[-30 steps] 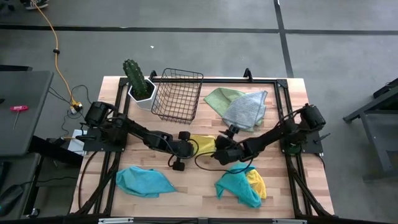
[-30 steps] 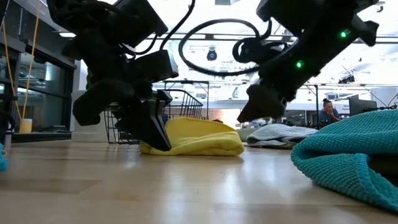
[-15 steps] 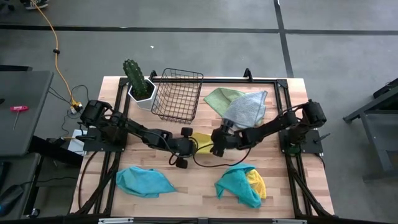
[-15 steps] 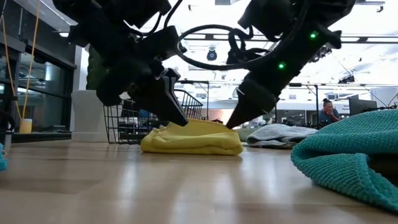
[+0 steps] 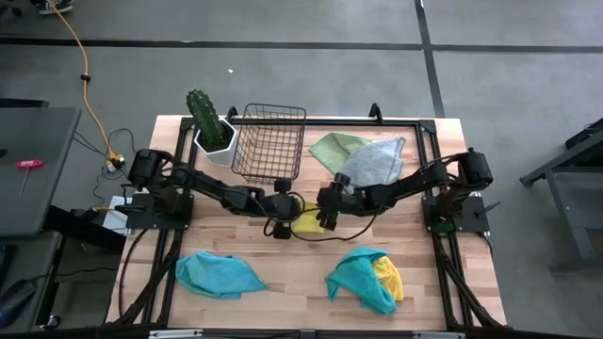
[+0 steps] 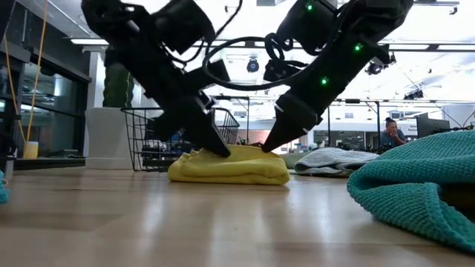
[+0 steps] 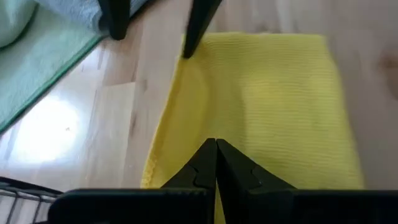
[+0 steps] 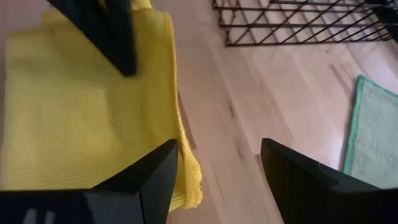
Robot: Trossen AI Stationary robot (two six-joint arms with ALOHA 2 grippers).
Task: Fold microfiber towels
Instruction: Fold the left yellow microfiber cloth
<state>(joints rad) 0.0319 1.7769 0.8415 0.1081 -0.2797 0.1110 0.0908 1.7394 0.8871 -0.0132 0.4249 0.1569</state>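
The biggest shift is in my arms: a second ago both were already beside the yellow towel over the plank table, and now they have moved only slightly, the left one a little toward the black wire basket. My left pincer is pinched fully shut, tips pressing down on the towel's basket-side end; I cannot tell whether any cloth is caught between them. My right pincer has come down at the towel's opposite end with its fingers spread wide, one tip over the cloth edge and the other over bare wood, holding nothing. The towel itself has gone from a loose hump to a flatter, doubled-over pad, so I judge one fold is made and I am pressing it or setting up the next. It lies just in front of the basket, between my two pincers. Beyond it, beside the basket, a light green towel and a grey towel overlap; farther from the basket, at the table's near edge, lie a teal towel and a teal-and-yellow heap, all unfolded. A potted cactus stands beside the basket. Behind the table the room is a bright workshop, with a person seated far off.
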